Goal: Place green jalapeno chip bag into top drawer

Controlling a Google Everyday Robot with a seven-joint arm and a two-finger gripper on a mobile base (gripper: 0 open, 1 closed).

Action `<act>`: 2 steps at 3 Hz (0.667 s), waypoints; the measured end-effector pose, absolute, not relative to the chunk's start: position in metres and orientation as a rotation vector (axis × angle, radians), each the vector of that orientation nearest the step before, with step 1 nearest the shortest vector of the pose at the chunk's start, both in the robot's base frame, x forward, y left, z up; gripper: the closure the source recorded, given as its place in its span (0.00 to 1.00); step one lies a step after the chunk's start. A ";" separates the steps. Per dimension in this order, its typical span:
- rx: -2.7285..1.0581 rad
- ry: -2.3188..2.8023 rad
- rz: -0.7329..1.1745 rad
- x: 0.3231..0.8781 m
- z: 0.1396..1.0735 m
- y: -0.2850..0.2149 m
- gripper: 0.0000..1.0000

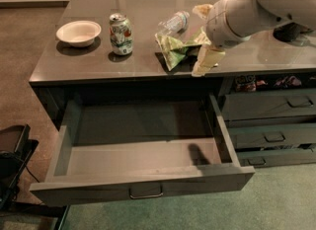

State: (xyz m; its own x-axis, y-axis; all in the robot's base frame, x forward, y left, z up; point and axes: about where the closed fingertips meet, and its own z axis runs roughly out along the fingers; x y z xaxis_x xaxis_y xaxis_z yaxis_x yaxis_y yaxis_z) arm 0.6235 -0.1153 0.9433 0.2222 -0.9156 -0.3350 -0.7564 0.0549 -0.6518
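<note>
The green jalapeno chip bag lies crumpled on the grey counter, near its front edge, above the drawer's right part. My gripper is at the bag's right end, on a white arm that reaches in from the right. It looks open: one pale finger hangs in front of the bag by the counter edge and the other shows behind it. The bag still rests on the counter. The top drawer is pulled wide open below, with a metal handle at the centre of its front. Nothing shows inside it.
A green-and-white soda can and a white bowl stand left of the bag. A clear water bottle lies just behind it. Narrower drawers are stacked on the right. A dark object stands on the floor at the left.
</note>
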 end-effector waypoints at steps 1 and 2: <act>-1.740 1.528 -0.259 0.640 0.935 -0.107 0.08; -1.756 1.497 -0.251 0.664 0.923 -0.097 0.05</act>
State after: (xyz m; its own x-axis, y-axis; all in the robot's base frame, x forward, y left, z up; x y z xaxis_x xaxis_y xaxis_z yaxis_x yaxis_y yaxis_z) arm 0.6642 -0.0967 0.9234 0.2807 -0.8998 -0.3340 -0.7417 0.0175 -0.6705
